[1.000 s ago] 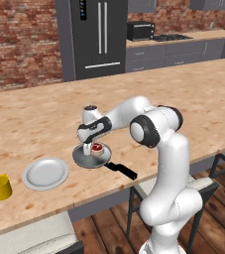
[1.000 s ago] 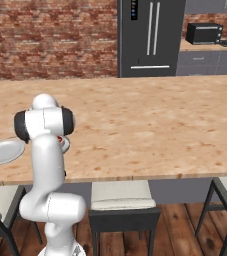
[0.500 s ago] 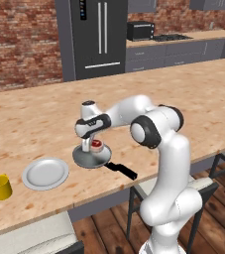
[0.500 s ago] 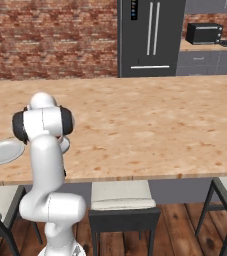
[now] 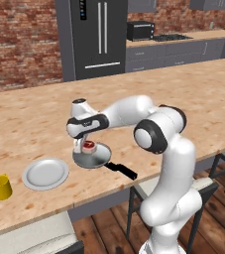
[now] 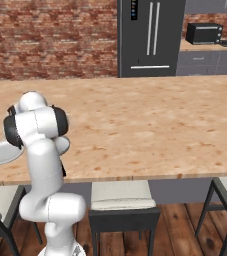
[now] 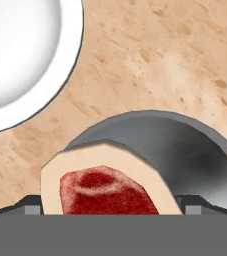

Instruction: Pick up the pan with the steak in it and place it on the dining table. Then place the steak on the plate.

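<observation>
The steak [image 7: 105, 187], red with a whitish fat rim, is held in the gripper above the grey pan [image 7: 185, 150] at the bottom of the picture. The plate [image 7: 25, 55] is sitting at upper left on the tan dining table [image 7: 160, 55], apart from the pan.

Held in the gripper above the pan [image 5: 95, 156], near its left side: the steak [image 5: 88, 146]. Sitting on the dining table [image 5: 29, 124], close to its near edge: the pan, handle pointing right toward that edge. Resting just left of the pan, apart from it: the plate [image 5: 45, 173]. Standing farther left, near the edge: a cup [image 5: 1, 187]. Standing behind the table: a fridge [image 5: 99, 37].
</observation>
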Controlling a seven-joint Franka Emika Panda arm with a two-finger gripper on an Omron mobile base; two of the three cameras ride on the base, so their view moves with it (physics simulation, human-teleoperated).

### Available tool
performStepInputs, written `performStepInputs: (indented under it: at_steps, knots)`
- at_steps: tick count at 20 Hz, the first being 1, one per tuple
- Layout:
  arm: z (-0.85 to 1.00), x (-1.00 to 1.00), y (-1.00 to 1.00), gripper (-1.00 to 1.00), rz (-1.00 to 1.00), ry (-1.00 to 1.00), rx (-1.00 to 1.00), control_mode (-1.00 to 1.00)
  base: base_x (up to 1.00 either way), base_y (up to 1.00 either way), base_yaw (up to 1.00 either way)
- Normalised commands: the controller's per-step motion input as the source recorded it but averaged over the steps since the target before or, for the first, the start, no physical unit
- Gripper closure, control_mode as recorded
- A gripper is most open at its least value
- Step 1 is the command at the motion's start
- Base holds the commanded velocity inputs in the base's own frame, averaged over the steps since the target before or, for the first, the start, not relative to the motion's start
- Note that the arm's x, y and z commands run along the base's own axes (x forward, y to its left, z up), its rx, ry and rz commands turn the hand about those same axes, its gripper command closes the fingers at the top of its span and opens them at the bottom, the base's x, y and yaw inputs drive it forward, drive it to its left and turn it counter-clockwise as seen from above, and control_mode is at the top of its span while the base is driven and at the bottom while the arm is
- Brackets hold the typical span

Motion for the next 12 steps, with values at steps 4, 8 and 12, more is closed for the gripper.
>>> performStepInputs:
  at_steps: [4,8,12]
  knots:
    - [0.01,-0.66,0.55,1.0,0.0,-0.01,0.02,-1.0,0.0,0.0,0.0]
    - [0.0,-0.41,0.67,1.0,0.0,-0.03,0.02,-1.0,0.0,0.0,0.0]
    - [0.0,-0.3,0.7,1.0,0.0,-0.05,0.03,-1.0,0.0,0.0,0.0]
